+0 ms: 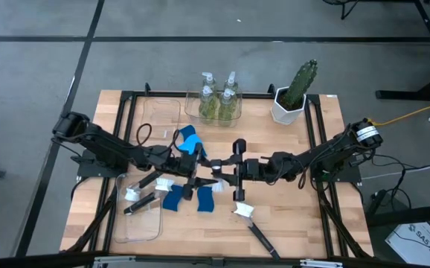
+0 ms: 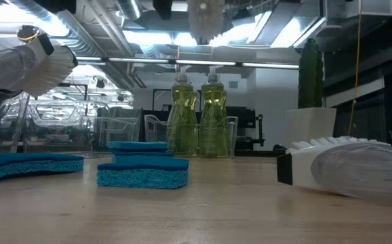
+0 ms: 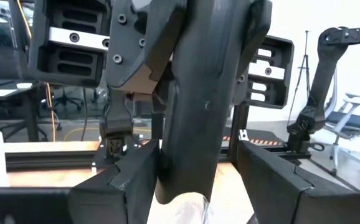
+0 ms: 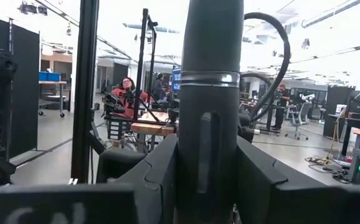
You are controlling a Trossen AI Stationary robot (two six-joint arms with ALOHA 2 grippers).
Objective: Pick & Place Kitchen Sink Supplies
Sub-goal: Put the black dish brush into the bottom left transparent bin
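A black-handled dish brush [image 1: 216, 181] hangs in the air at the table's middle between both arms; its white head [image 2: 206, 17] shows high in the low view. My right gripper [image 1: 231, 173] is shut on its handle. My left gripper [image 1: 200, 177] is open; its fingers [image 3: 136, 180] stand on either side of the handle [image 3: 189, 137] near the white head [image 3: 189, 210], with a gap on one side. Four soap bottles [image 1: 216, 100] stand in a clear bin. Blue sponges [image 1: 189, 141] [image 1: 174, 196] [image 1: 206, 199] lie flat on the wood. My right gripper pinches the brush's black handle [image 4: 210, 162] between its two fingers [image 4: 264, 180], just below a silver ring [image 4: 210, 78]. The fingers come level from the table's right side and lie across the handle. The brush is lifted clear of the table.
A second brush [image 1: 144, 198] lies in the clear bin [image 1: 142, 223] at the near left. A third brush [image 1: 251, 222] lies on the table near the front edge. A cactus in a white pot [image 1: 293, 93] stands far right. Another clear bin [image 1: 163, 115] sits far left.
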